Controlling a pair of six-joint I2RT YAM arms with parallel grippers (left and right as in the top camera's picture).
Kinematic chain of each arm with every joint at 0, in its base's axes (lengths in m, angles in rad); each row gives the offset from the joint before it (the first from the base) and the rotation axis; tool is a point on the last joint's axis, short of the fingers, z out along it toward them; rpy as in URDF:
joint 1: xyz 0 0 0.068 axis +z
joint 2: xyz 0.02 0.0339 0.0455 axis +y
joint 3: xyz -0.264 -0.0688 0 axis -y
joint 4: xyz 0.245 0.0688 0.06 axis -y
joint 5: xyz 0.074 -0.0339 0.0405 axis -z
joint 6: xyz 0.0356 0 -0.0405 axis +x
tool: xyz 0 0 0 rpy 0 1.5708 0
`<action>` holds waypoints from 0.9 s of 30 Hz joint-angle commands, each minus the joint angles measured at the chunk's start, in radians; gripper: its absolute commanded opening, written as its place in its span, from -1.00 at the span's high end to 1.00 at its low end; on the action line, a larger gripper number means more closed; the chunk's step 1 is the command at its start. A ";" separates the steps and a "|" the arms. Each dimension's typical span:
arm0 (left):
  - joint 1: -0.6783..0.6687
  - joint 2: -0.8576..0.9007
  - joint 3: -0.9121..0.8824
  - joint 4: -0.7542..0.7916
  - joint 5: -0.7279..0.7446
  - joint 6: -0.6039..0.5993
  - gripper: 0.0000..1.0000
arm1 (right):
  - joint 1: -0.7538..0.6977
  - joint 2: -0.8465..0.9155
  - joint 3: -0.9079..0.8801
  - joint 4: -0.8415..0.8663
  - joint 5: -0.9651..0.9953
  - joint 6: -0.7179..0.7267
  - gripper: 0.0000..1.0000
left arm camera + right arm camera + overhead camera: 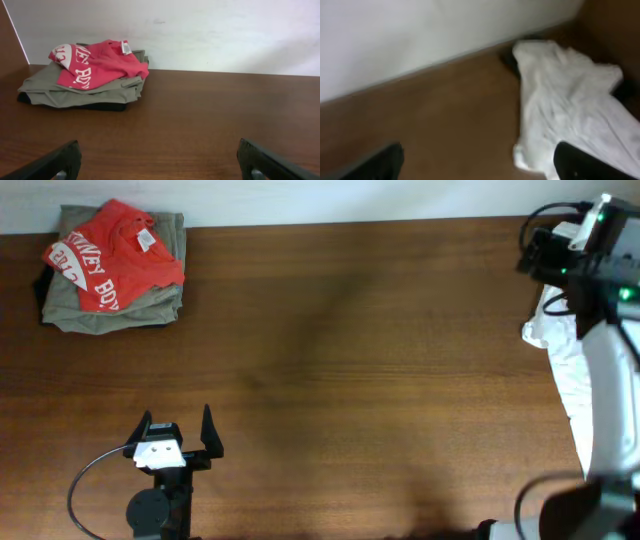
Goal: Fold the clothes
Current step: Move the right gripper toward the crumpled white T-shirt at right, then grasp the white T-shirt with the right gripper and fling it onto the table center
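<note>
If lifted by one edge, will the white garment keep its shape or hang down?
Probably it hangs limp: the white garment lies crumpled and wrinkled, so looks floppy. It seems thin, likely light. Pushed, it would probably bunch up on the table rather than slide.

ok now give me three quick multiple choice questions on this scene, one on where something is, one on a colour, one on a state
1. Where on the table does the folded stack sit in the overhead view?
A) top-left corner
B) centre
C) right edge

2. What colour is the top garment of that stack?
A) white
B) red
C) blue

3. How do the left arm's jaws stand?
A) shut on a shirt
B) open, holding nothing
C) shut, holding nothing

Key:
1 A, the stack lies in the top-left corner.
2 B, a red shirt with white lettering lies uppermost.
3 B, the jaws are spread apart over bare wood in both the overhead and left wrist views.
</note>
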 commanded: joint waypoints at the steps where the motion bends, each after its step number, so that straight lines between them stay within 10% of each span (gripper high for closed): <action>1: -0.003 -0.005 -0.006 -0.002 0.000 0.005 -0.98 | -0.105 0.163 0.061 -0.045 0.019 -0.013 -0.97; 7: -0.003 -0.005 -0.006 -0.002 0.000 0.005 -0.98 | -0.193 0.433 0.061 -0.038 0.019 -0.022 -0.95; 12: -0.003 -0.005 -0.006 -0.002 0.000 0.005 -0.98 | -0.191 0.512 0.061 -0.021 0.016 -0.022 -0.34; 27: -0.003 -0.005 -0.006 -0.002 0.000 0.005 -0.99 | -0.190 0.583 0.045 -0.006 0.011 -0.021 -0.10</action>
